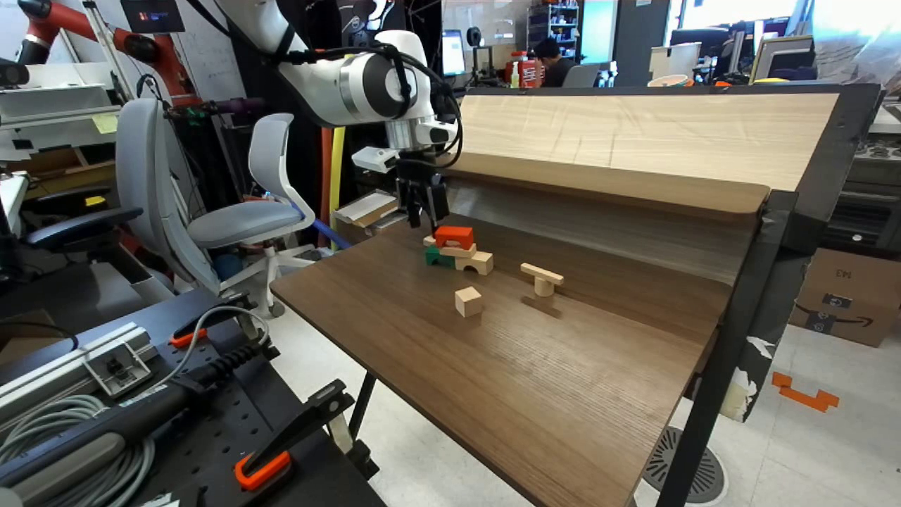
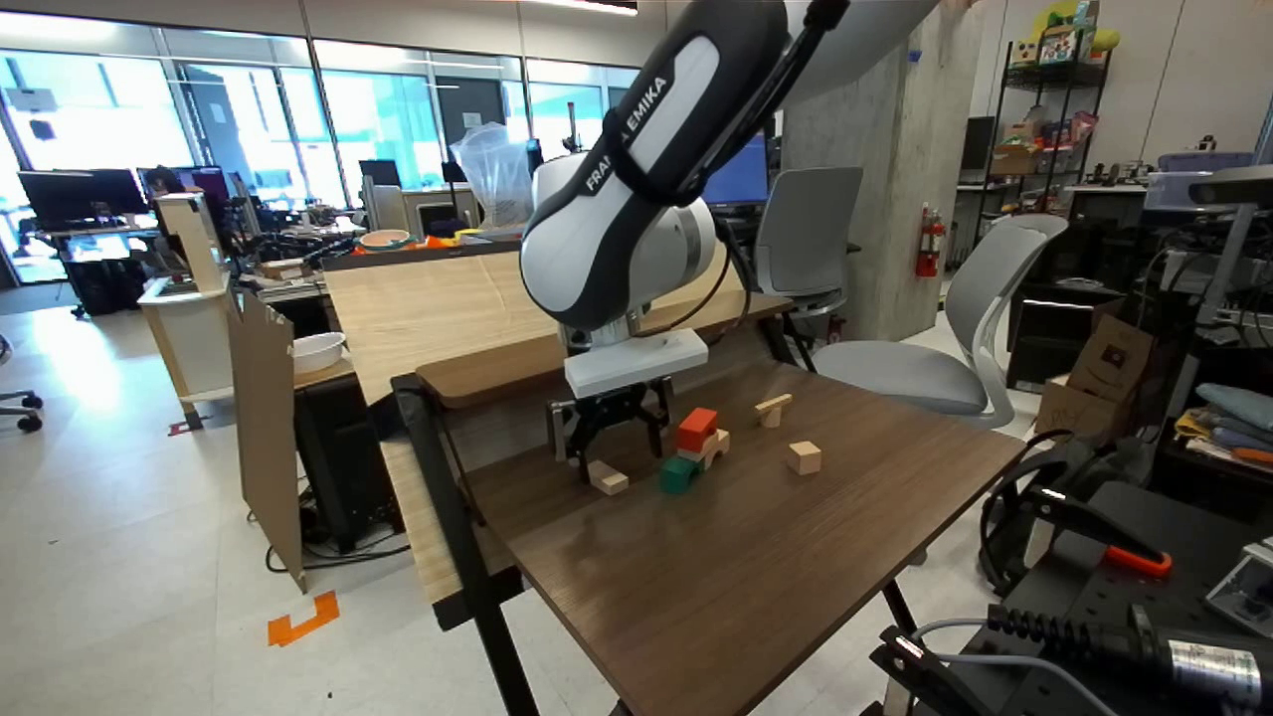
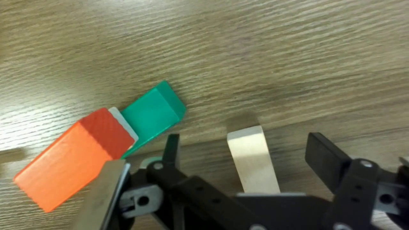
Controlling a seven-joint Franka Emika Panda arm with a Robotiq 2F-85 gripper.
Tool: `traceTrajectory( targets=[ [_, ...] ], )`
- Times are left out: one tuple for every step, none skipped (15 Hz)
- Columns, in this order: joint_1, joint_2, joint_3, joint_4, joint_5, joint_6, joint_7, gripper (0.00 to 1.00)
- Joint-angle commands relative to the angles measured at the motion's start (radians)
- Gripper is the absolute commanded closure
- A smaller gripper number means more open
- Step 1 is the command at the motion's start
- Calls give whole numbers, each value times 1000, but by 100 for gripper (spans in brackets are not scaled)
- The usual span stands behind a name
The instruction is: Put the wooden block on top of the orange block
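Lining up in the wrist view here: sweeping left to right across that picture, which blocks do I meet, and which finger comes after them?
Orange block → green block → wooden block → the one of the fingers nearer the picture's right edge.

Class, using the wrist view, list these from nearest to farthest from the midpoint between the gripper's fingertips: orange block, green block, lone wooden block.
1. Wooden block: in the gap of the open gripper, as seen here.
2. Green block: on the picture's left of that gap.
3. Orange block: farther left.
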Motion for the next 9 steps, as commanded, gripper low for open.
traceTrajectory(
  targets=[
    [-12,31,9,67,35,-45,-28,0],
    [-11,36,9,74,35,-48,-27,0],
    [-10,42,9,84,35,-53,-26,0],
    [-10,47,9,92,34,-58,-26,0],
    [-8,54,8,104,33,-66,-24,0],
    [-7,61,7,115,33,-74,-22,0],
    [-6,70,6,127,32,-79,-22,0],
    [-5,78,4,138,30,-85,-19,0],
    [-4,87,3,150,29,-88,-17,0]
  ],
)
